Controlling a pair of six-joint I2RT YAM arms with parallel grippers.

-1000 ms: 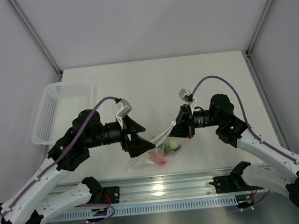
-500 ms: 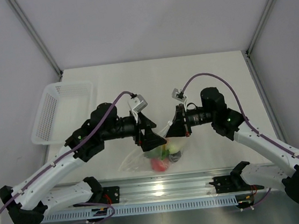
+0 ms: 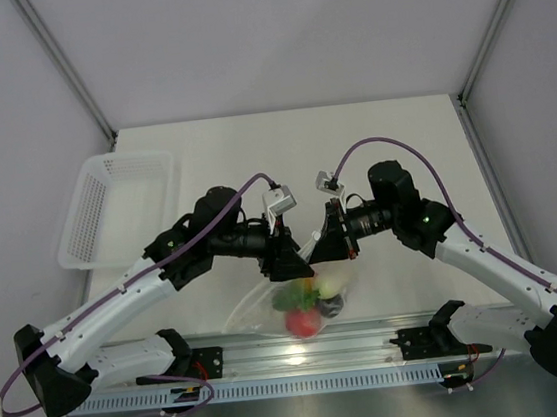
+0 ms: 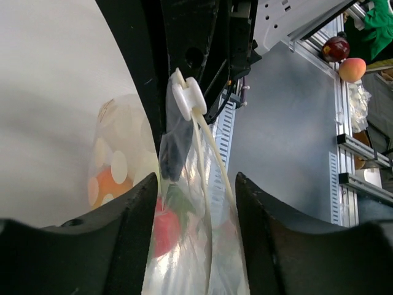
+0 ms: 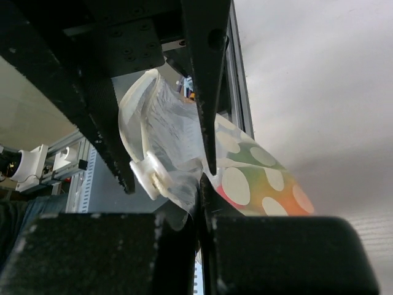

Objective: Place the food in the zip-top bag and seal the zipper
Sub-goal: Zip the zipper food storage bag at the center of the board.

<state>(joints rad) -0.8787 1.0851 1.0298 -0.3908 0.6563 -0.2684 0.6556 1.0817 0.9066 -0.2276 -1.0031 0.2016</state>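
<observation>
The right jaws are seen fully closed, and a fold of the zip-top bag (image 5: 175,132) is pinched between them at its upper edge. The left jaws are held partly open, with a finger (image 4: 132,233) on each side of the bag's top. The film and the zipper (image 4: 214,157) are passed through the gap, and it cannot be told whether either pad is touched by the plastic. A white slider (image 4: 189,101) is carried on the zipper, just above the left jaws and close under the black body of the right arm (image 3: 432,231).

The bag is hung between the two arms over the near part of the desk (image 3: 371,138), with the food gathered in its bottom. A red round piece (image 3: 303,321) is lowest, green leaves (image 3: 292,293) are above it and a pale piece (image 3: 331,283) is to the right.

No lettering can be read; the printed marks on the bag are seen only as white round spots (image 5: 236,184) over orange and green colour.

The white basket (image 3: 117,202) at the desk's left side is shown by the top view alone. The slider and the zipper strip are made plain only by the wrist views. Two round fruits, one dark red (image 4: 335,48) and one peach-coloured (image 4: 352,69), are shown off the desk by the left wrist view only
</observation>
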